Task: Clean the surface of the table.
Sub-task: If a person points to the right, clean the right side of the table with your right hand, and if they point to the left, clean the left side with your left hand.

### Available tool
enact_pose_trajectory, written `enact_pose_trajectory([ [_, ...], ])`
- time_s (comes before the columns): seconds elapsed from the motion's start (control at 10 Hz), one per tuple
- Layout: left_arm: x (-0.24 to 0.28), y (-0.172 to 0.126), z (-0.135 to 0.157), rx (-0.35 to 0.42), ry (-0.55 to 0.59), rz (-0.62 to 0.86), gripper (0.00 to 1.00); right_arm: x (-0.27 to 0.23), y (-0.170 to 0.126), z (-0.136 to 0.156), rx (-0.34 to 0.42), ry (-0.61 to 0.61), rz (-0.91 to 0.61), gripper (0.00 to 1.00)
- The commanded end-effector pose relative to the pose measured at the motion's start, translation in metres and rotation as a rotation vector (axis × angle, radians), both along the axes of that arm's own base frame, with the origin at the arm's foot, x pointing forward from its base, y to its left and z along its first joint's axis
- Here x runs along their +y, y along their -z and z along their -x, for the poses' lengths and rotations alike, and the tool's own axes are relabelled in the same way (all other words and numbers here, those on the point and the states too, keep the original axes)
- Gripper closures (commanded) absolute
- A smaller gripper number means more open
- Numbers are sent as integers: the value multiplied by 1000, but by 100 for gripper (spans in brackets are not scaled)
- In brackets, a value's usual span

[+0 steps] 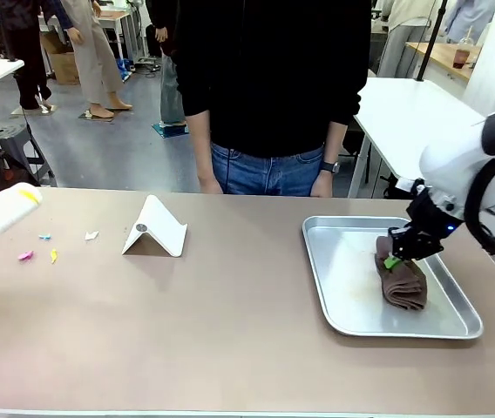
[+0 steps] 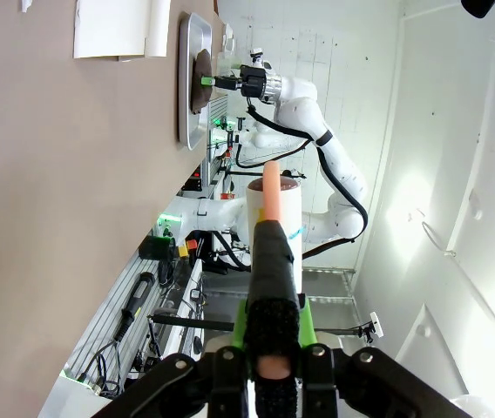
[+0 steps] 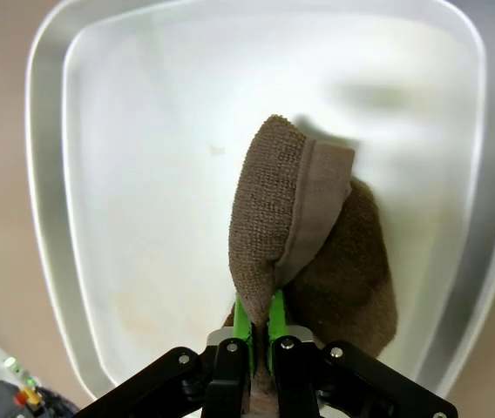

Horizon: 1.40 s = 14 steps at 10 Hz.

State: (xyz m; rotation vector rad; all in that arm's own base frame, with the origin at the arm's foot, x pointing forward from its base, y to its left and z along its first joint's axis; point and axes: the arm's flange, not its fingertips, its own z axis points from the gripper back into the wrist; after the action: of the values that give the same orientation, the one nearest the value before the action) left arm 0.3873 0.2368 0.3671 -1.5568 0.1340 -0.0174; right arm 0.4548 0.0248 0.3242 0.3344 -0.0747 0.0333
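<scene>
Front view: the right gripper [image 1: 396,252] pinches a brown cloth [image 1: 402,280] inside the tray [image 1: 317,261], and the left gripper [image 2: 272,287] squeezes a roller [image 1: 5,212].

Both sets of jaws are clamped tight, the right on a fold of the cloth and the left on the roller's handle. The table [image 1: 213,322] lies under both jaws. It is wide, brown and smooth. Small bits of paper [image 1: 25,256] lie on it just beside the roller, on the side toward the right jaws. A white folded card [image 1: 154,228] stands between the two sets of jaws. The right jaws hold a bunched fold of the cloth, but it could still slip out when it is lifted. It could also drag the tray along. The roller could push the bits off the table and not pick them up.
</scene>
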Motion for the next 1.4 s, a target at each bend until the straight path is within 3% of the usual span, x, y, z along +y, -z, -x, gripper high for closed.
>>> enact_pose_trajectory([
  [0.0, 5, -9, 5, -14, 13, 7, 100, -10, -7, 11, -37, -5, -63, 92],
  [0.3, 5, -9, 5, -14, 13, 7, 100, -22, -18, 14, -115, -9, -196, 92],
  [0.5, 5, -9, 5, -14, 13, 7, 100, -48, -35, 24, -215, 26, -349, 92],
  [0.7, 5, -9, 5, -14, 13, 7, 100, -85, -57, 44, -329, 43, -574, 92],
  [0.9, 5, -9, 5, -14, 13, 7, 100, -121, -71, 62, -395, 44, -821, 92],
  [1.3, 5, -9, 5, -14, 13, 7, 100, -196, -77, 110, -477, 35, -1058, 92],
])
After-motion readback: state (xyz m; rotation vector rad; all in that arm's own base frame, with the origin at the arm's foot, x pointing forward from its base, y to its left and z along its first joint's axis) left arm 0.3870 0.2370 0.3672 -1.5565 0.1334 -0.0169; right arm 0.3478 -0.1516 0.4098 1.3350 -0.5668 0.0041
